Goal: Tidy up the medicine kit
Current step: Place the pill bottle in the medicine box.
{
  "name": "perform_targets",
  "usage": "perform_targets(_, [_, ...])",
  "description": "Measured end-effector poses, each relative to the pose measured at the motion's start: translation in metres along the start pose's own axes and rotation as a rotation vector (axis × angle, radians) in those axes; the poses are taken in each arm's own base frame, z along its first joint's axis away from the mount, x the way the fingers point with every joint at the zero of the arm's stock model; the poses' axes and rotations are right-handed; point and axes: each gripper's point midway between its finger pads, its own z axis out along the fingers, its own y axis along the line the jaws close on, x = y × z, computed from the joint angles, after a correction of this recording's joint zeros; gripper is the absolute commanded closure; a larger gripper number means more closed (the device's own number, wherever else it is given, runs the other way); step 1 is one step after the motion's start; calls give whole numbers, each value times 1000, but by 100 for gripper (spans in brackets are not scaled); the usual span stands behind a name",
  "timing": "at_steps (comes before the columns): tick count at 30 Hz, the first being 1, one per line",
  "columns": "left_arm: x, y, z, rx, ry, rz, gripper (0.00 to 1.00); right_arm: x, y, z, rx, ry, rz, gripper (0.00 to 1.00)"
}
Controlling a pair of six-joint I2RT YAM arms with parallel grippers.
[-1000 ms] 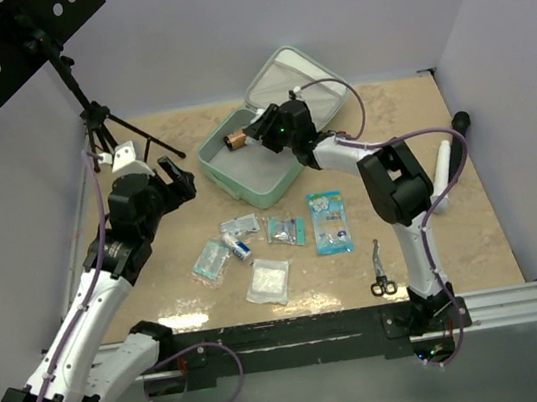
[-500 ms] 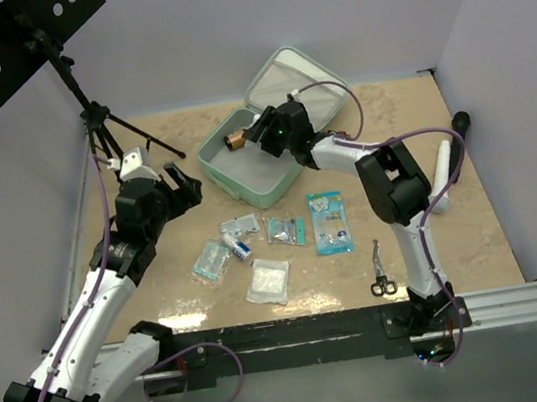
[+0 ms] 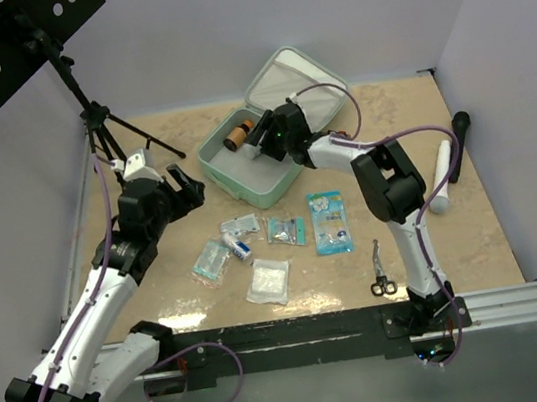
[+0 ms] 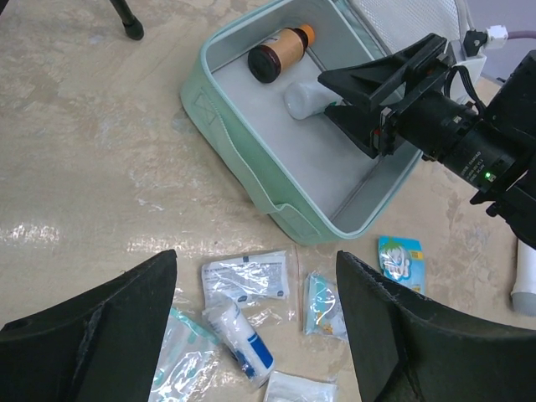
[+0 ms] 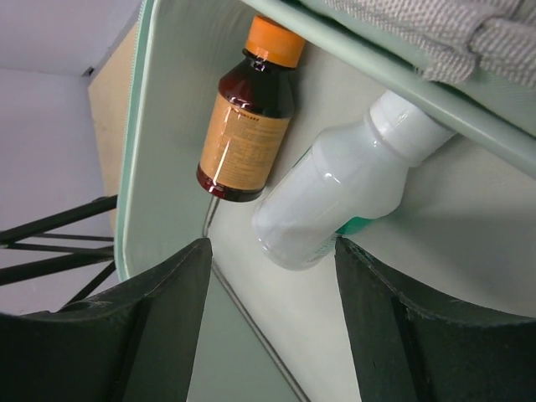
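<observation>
Work in the top view centred on the medicine kit [image 3: 230,178], which lay open toward the back of the table with its lid [image 3: 301,80] thrown back. The right gripper [image 3: 260,142] reached low into the tray beside a brown bottle [image 3: 238,132]. The left gripper [image 3: 182,185] hung over bare table just left of the kit, jaws spread and holding nothing. Several packets [image 3: 268,282] lay in a loose group in front of the kit, and scissors [image 3: 382,280] lay nearer the right arm's base.

From the left wrist, a white bottle [image 4: 303,97] lay in the tray against the hinge side, just beside the brown one, with the right gripper's tips close about its near end.

From the right wrist, both fingers [image 5: 151,335] stood apart and neither pressed the white bottle. I judged it let go, and the step to be setting it in place. To finish cleanly, the right arm would do best to back out along its own line and rise before swinging. The lid's mesh pocket [image 5: 419,33] hung close above, and a sideways drag could roll either bottle. After that the left arm could take the nearest packet by an edge
</observation>
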Motion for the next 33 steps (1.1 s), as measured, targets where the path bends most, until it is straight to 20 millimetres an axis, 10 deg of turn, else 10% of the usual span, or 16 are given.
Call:
perform_targets(6, [1,-1,0,5,6,0,20,-14,-9,-3,79,-42,-150,52])
perform_targets(12, [6,0,3,10,19,1,20,-43,-8,-9,165,-104,-363,100])
perform_targets(22, [20,1,10,14,63,-4,21,-62,-2,-17,253,-105,-607,100])
perform_targets(33, [28,2,15,18,88,-8,22,-22,-25,-5,311,-15,-722,100])
